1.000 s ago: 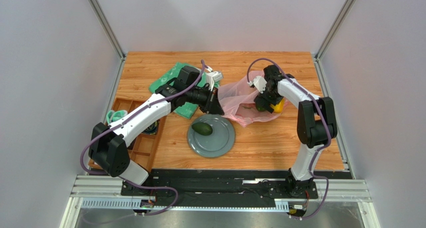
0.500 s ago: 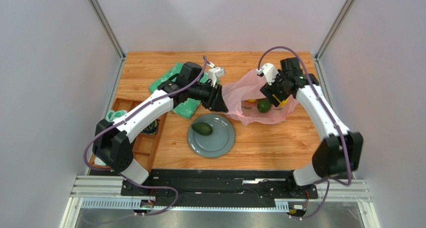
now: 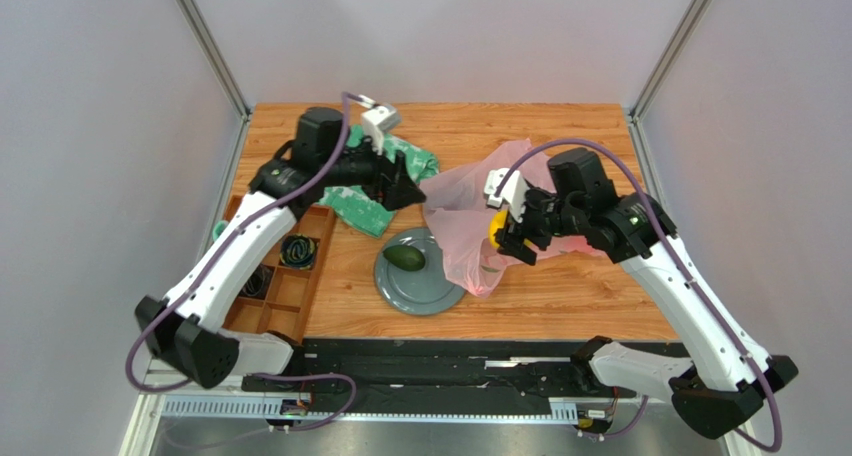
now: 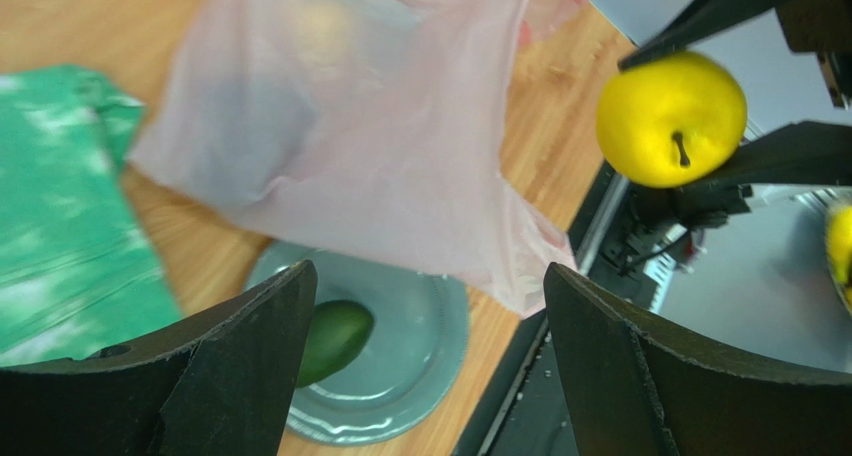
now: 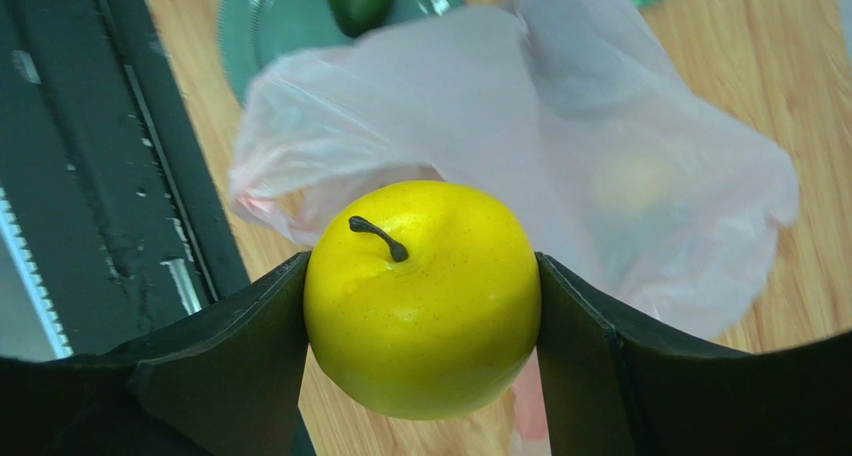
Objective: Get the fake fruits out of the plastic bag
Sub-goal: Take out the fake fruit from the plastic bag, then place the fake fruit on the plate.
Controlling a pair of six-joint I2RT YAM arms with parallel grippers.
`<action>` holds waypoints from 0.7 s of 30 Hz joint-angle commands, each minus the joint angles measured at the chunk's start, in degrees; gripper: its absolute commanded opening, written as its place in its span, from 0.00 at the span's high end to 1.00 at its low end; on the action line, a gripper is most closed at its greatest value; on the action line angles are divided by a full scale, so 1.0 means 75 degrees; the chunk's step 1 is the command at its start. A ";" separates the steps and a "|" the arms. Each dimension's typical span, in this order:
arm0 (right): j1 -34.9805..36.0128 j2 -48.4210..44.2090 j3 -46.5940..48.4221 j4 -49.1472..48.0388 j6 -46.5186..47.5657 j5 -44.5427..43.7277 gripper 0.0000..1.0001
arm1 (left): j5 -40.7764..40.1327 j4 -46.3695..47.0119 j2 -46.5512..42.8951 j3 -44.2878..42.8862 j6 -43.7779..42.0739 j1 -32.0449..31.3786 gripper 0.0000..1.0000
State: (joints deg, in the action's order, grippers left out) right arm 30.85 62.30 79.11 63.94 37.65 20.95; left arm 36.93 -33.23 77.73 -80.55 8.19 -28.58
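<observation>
Yellow fruit (image 5: 422, 296) clamped in raised right hand (image 3: 510, 238) above plastic bag (image 4: 370, 146); left hand (image 4: 430, 366) wide open, empty, hovering.

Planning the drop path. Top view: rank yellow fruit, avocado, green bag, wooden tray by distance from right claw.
1. Yellow fruit, held in the right claw.
2. Avocado, on the plate.
3. Green bag, farther left.
4. Wooden tray, far left.
</observation>
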 commanded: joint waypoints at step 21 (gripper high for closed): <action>0.1301 0.5472 0.1287 -0.3052 -0.1186 0.0477 0.36 | 0.0994 0.0294 -0.3427 0.2549 0.0889 0.3868 0.10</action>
State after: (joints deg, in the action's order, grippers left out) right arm 41.17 100.14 86.00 46.78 33.69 25.93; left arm 41.52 -33.36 53.25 -62.78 12.10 -1.43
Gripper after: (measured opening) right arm 0.727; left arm 0.902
